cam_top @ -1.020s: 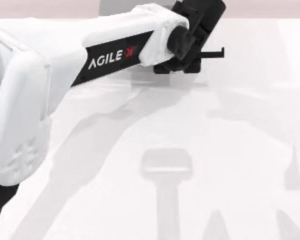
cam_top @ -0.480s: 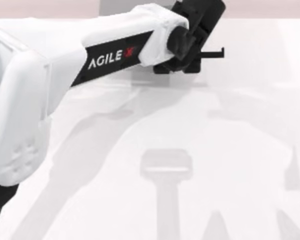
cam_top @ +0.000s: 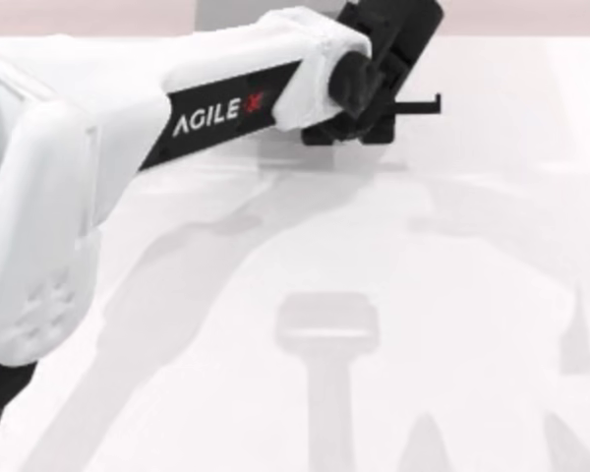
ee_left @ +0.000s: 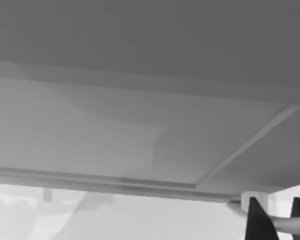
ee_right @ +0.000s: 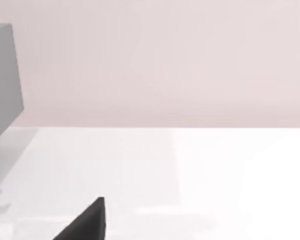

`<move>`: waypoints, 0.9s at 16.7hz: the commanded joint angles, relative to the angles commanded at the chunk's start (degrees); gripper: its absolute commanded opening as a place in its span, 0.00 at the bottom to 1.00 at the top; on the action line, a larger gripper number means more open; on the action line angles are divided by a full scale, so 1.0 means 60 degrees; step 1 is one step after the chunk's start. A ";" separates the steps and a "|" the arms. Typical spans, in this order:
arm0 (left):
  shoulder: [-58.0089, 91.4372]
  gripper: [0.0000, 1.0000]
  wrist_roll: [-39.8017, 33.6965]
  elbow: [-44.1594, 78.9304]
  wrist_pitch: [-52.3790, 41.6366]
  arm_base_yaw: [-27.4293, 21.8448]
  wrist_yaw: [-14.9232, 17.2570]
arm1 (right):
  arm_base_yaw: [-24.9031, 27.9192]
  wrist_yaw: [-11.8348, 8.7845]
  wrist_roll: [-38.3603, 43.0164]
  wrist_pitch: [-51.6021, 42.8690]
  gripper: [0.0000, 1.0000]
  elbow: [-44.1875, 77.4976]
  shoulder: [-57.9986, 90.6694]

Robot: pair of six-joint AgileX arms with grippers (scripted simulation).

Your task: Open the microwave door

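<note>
Most of the boxy grey microwave (cam_top: 238, 14) is cut off at the top view's far edge, behind the left arm. Up close, the wide silver-grey framed door (ee_left: 140, 135) fills the left wrist view; the left gripper (ee_left: 281, 222) apparently pinches its pale bar handle (ee_left: 290, 225). White table (cam_top: 452, 295), pinkish wall (ee_right: 165, 60). Right gripper (ee_right: 85, 222) sits idle; its spread is unclear.

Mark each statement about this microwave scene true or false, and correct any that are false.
1. The left arm reaches to the far edge of the table. True.
2. The left wrist view shows the microwave door from very close. True.
3. The left gripper's fingertips are far from the handle. False: they sit right at the pale bar.
4. The right gripper holds the microwave. False: it is apart from the grey box.
</note>
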 joint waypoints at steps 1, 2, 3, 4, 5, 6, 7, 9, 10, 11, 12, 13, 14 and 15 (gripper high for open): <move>0.0000 0.00 0.0000 0.0000 0.0000 0.0000 0.0000 | 0.0000 0.0000 0.0000 0.0000 1.00 0.0000 0.0000; 0.0000 0.00 0.0000 0.0000 0.0000 0.0000 0.0000 | 0.0000 0.0000 0.0000 0.0000 1.00 0.0000 0.0000; 0.0000 0.00 0.0000 0.0000 0.0000 0.0000 0.0000 | 0.0000 0.0000 0.0000 0.0000 1.00 0.0000 0.0000; 0.0000 0.00 0.0000 0.0000 0.0000 0.0000 0.0000 | 0.0000 0.0000 0.0000 0.0000 1.00 0.0000 0.0000; 0.0000 0.00 0.0000 0.0000 0.0000 0.0000 0.0000 | 0.0000 0.0000 0.0000 0.0000 1.00 0.0000 0.0000; 0.0000 0.00 0.0000 0.0000 0.0000 0.0000 0.0000 | 0.0000 0.0000 0.0000 0.0000 1.00 0.0000 0.0000; 0.0048 0.00 -0.0040 0.0024 0.0016 -0.0079 0.0058 | 0.0000 0.0000 0.0000 0.0000 1.00 0.0000 0.0000; -0.0012 0.00 0.0041 -0.0111 0.0063 -0.0057 0.0088 | 0.0000 0.0000 0.0000 0.0000 1.00 0.0000 0.0000; -0.0111 0.00 0.0114 -0.0229 0.0152 -0.0034 0.0120 | 0.0000 0.0000 0.0000 0.0000 1.00 0.0000 0.0000; -0.0228 0.00 0.0193 -0.0353 0.0265 -0.0011 0.0160 | 0.0000 0.0000 0.0000 0.0000 1.00 0.0000 0.0000; -0.0320 0.00 0.0276 -0.0483 0.0359 0.0009 0.0200 | 0.0000 0.0000 0.0000 0.0000 1.00 0.0000 0.0000; -0.0364 0.00 0.0347 -0.0597 0.0407 0.0023 0.0231 | 0.0000 0.0000 0.0000 0.0000 1.00 0.0000 0.0000; -0.0376 0.00 0.0381 -0.0651 0.0419 0.0029 0.0243 | 0.0000 0.0000 0.0000 0.0000 1.00 0.0000 0.0000; -0.0376 0.00 0.0381 -0.0651 0.0419 0.0029 0.0243 | 0.0000 0.0000 0.0000 0.0000 1.00 0.0000 0.0000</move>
